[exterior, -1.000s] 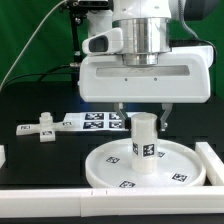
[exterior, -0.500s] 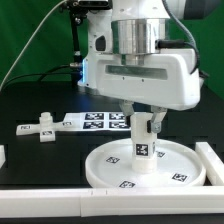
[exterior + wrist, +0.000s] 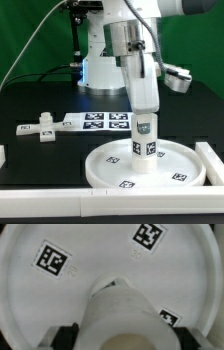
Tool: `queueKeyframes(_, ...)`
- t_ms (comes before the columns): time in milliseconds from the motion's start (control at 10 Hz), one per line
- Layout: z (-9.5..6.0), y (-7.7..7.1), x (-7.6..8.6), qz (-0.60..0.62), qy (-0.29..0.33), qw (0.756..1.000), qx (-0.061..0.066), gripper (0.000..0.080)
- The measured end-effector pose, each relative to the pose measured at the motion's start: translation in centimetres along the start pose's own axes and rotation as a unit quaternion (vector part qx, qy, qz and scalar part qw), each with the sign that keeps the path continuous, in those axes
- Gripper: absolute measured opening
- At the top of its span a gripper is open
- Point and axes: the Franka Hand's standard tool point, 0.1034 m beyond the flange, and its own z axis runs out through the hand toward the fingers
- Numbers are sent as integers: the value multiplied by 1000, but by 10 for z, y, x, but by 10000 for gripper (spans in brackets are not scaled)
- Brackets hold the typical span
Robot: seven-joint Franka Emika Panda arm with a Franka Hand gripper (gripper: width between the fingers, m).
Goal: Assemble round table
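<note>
White plastic post (image 3: 146, 148) stands upright at the centre of the disc (image 3: 104, 165), the fingers (image 3: 64, 335) clamped on its upper end, likely to twist it into the disc.

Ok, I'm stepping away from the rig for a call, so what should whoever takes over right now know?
Gripper: shut on the post, near its top.
Things: post upright on the centre hub of the disc; a small white tagged part lies loose beside the marker board.
Done: post placed on hub.
Left: cannot tell if it is fully seated; check, release, then likely fit the loose part.
</note>
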Motion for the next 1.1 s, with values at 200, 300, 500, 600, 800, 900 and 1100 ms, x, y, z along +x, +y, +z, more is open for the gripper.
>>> queueKeyframes(200,1,0,-3,4,1,1000,1,479)
queueKeyframes(300,2,2,-3,-47,-1,999,-5,479)
queueKeyframes(500,0,1,-3,-191,-19,981,-18,605)
queueKeyframes(600,0,3,-4,-267,-24,963,-19,643)
queueKeyframes(800,-2,7,-1,-314,-16,949,-11,649)
queueKeyframes(900,-2,7,0,-360,-16,933,-11,649)
queueKeyframes(1100,-2,7,0,-413,-16,911,-10,649)
